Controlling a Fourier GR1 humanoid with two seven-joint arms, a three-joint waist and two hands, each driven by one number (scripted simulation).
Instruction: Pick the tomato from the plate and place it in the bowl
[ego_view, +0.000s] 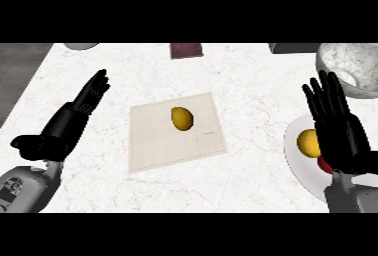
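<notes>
Your right hand (343, 137), fingers straight and spread, is nearer: the tomato (323, 164) peeks out beside its palm, on the plate (294, 161) at the worktop's right edge.

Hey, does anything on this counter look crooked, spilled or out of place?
The beige mat in the middle lies askew, its edges at an angle to the counter, with a yellow fruit on it. Nothing looks spilled or broken. The tomato on the plate is mostly hidden under the right hand.
</notes>
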